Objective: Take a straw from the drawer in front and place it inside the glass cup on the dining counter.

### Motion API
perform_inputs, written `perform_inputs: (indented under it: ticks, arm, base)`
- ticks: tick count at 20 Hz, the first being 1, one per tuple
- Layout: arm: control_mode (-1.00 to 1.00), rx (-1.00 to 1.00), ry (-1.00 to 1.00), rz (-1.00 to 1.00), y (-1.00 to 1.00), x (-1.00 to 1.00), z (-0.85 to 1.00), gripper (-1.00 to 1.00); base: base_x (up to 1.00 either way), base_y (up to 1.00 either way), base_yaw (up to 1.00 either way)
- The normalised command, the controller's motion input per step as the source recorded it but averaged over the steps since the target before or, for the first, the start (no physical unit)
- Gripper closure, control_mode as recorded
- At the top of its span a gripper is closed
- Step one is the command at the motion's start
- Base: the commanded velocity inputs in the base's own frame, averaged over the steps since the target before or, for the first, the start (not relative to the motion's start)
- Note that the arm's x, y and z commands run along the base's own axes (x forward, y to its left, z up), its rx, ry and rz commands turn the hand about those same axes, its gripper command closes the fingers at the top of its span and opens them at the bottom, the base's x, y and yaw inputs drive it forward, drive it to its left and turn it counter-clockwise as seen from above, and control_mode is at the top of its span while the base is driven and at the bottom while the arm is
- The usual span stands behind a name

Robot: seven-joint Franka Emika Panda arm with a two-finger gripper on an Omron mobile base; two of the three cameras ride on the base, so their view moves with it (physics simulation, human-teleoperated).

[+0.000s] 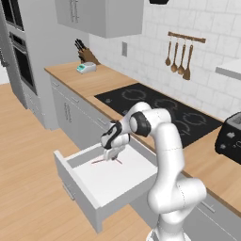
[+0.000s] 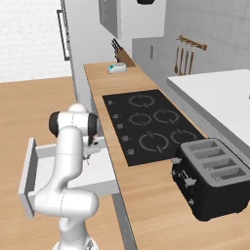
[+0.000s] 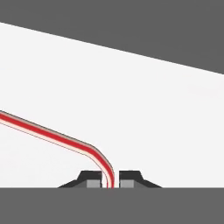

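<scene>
The drawer (image 1: 101, 183) is seen pulled out from the grey cabinets below the table (image 1: 89, 82) that carries the black hob (image 1: 160, 110). Its white inside is exposed. The gripper (image 1: 113, 157) is lowered into the drawer, at its far part. In the hand view the jaws are seen clenched on the straw (image 3: 52, 133), near its bent end, with the long part running off to the left over the white drawer floor. In the left base view the straw (image 1: 99, 161) is seen as a thin red line lying low over the drawer floor beside the fingers.

The table is of light wood. On it, a black toaster (image 2: 210, 178) is set to the right of the hob, and a knife block (image 1: 84, 54) and a small white scale (image 1: 86, 68) are placed at the far left end. Wooden utensils (image 1: 179, 59) are hung on a rail on the white tiled wall. The floor (image 1: 28, 188) is of light wood boards.
</scene>
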Motion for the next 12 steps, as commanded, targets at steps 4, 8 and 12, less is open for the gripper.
perform_inputs:
  ticks: [4,8,12]
  arm:
    - [-1.00,0.00,-0.13,0.00,0.18,-0.86,-0.20,1.00]
    - [-1.00,0.00,-0.11,0.00,0.13,-0.53,-0.05,1.00]
    - [-1.00,-0.04,-0.12,0.00,0.09,-0.22,-0.16,1.00]
  base:
    - [0.00,0.00,0.00]
    - [0.00,0.00,0.00]
    - [0.00,0.00,0.00]
